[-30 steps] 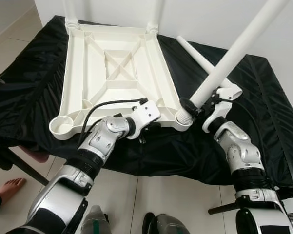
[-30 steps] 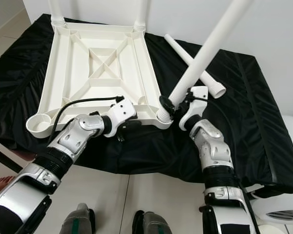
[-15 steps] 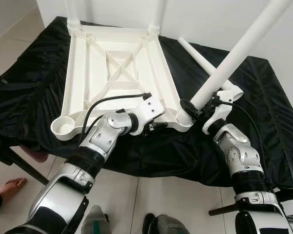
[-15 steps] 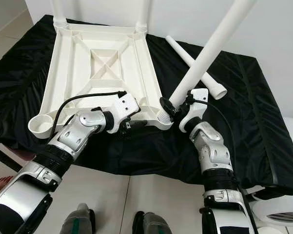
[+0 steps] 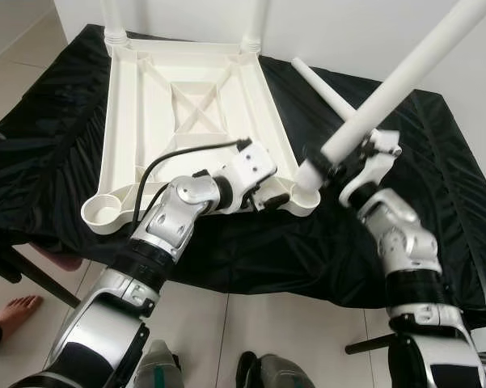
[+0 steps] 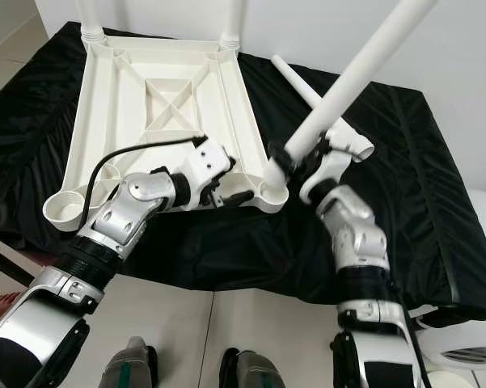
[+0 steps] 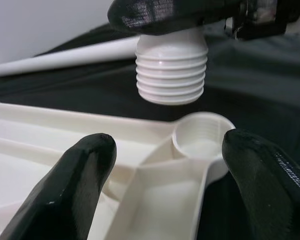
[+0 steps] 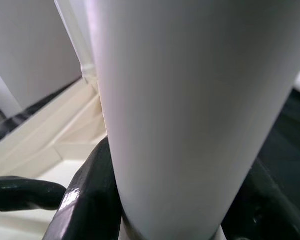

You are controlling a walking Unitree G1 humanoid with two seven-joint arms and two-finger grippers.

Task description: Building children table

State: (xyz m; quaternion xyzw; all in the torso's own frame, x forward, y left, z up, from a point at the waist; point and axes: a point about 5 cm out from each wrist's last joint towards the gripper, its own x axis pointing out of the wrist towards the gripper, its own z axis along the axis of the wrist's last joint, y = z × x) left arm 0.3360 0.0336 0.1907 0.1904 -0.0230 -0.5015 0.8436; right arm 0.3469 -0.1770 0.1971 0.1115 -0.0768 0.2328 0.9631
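Across the middle of the frame, an upside-down white tabletop [image 5: 186,105] lies on a surface covered with black cloth [image 5: 57,137], ribs and cross-bracing facing up. Two white legs already stand in its far corners, at the top of the frame: one at upper left [image 5: 113,18], one near top centre [image 5: 255,20]. A loose leg [image 5: 327,91] lies on the cloth to the right of the tabletop.

Right gripper [image 5: 336,166] has its jaws clamped on another leg [image 5: 404,77], which slants up toward the upper right corner. That leg's threaded end [image 7: 172,75] hangs just above the near-right corner socket [image 7: 202,135], not touching it in the left wrist view.

Left gripper [image 5: 276,197] sits at the tabletop's near edge, right beside that socket, jaws apart with one finger [image 7: 72,185] on either side of the rim. The near-left corner socket [image 5: 101,212] has no leg in it.

Lower left corner: a person's bare foot [image 5: 14,311] on the tiled floor [image 5: 226,339].
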